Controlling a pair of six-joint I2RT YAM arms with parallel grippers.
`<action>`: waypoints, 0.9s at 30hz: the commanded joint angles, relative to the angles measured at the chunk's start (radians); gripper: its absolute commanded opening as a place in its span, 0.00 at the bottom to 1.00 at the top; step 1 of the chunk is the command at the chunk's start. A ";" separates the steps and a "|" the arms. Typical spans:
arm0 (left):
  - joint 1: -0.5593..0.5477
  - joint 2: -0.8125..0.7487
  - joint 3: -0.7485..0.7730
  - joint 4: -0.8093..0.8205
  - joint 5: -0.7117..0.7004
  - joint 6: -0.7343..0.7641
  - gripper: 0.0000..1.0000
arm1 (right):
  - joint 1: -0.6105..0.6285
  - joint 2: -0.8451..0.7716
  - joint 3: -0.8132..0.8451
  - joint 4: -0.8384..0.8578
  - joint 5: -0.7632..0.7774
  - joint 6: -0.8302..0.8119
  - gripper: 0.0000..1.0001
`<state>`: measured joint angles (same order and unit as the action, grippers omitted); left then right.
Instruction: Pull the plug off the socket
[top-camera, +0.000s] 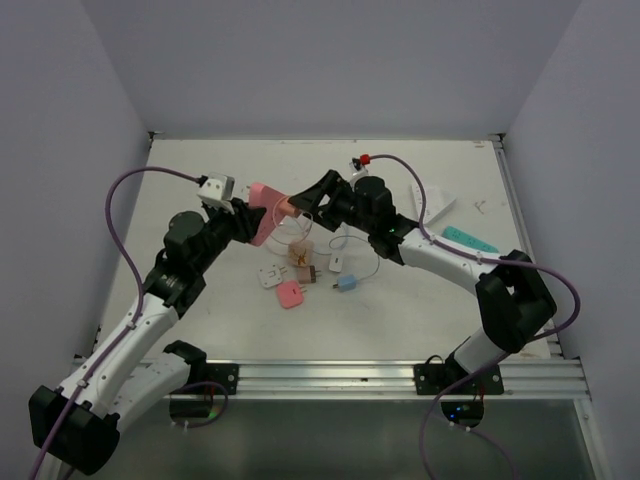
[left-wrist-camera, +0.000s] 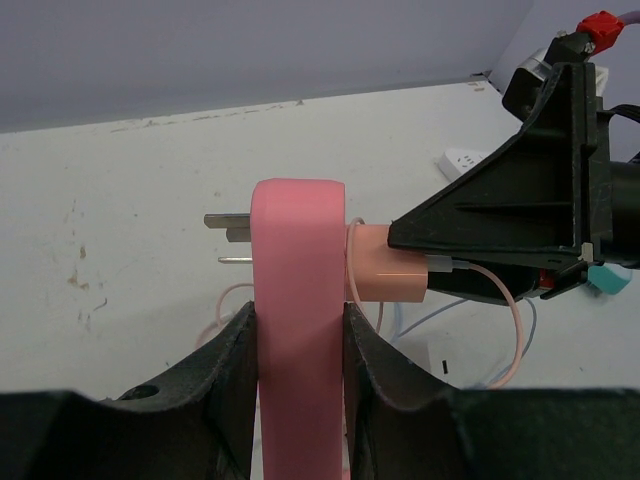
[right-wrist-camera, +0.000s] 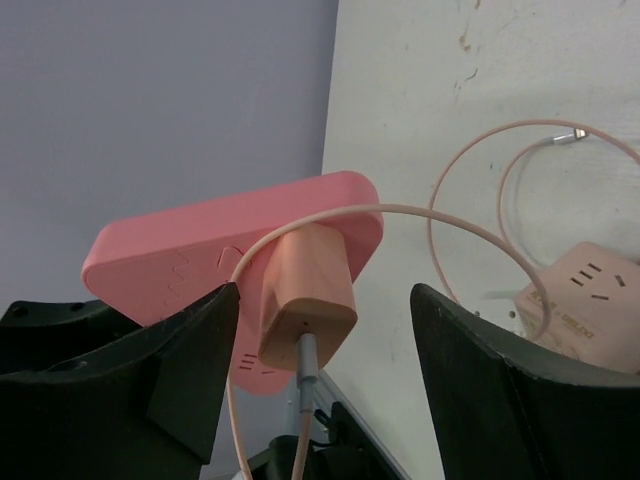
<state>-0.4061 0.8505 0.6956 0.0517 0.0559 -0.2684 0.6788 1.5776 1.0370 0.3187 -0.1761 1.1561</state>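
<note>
My left gripper (top-camera: 250, 215) is shut on the pink socket (top-camera: 265, 205) and holds it up above the table. In the left wrist view the socket (left-wrist-camera: 297, 290) stands on edge between my fingers (left-wrist-camera: 215, 370), with metal prongs (left-wrist-camera: 228, 225) on its left face. A peach plug (left-wrist-camera: 388, 274) with a thin pink cable (right-wrist-camera: 450, 215) sits in its right face. My right gripper (top-camera: 310, 198) is open, with a finger on each side of the plug (right-wrist-camera: 305, 285) and a clear gap to it. The socket (right-wrist-camera: 200, 265) also shows in the right wrist view.
Several small adapters lie on the table below the grippers: pink (top-camera: 290, 293), white (top-camera: 270, 275), brown (top-camera: 300, 262) and blue (top-camera: 347, 283). A white power strip (top-camera: 432, 205) and a teal object (top-camera: 468, 239) lie at the right. Loose cable loops lie among them.
</note>
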 joint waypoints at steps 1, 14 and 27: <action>-0.002 -0.014 -0.008 0.123 0.009 0.014 0.00 | 0.013 0.022 0.064 0.063 -0.019 0.065 0.71; -0.002 -0.031 -0.011 0.094 -0.114 0.037 0.00 | 0.005 0.001 -0.003 0.079 -0.042 0.114 0.00; -0.002 0.033 -0.002 0.045 -0.475 0.063 0.00 | -0.070 -0.171 -0.098 -0.055 -0.123 0.156 0.00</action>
<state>-0.4328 0.8684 0.6712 0.0547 -0.1844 -0.2497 0.6327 1.5040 0.9497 0.3107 -0.2447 1.3067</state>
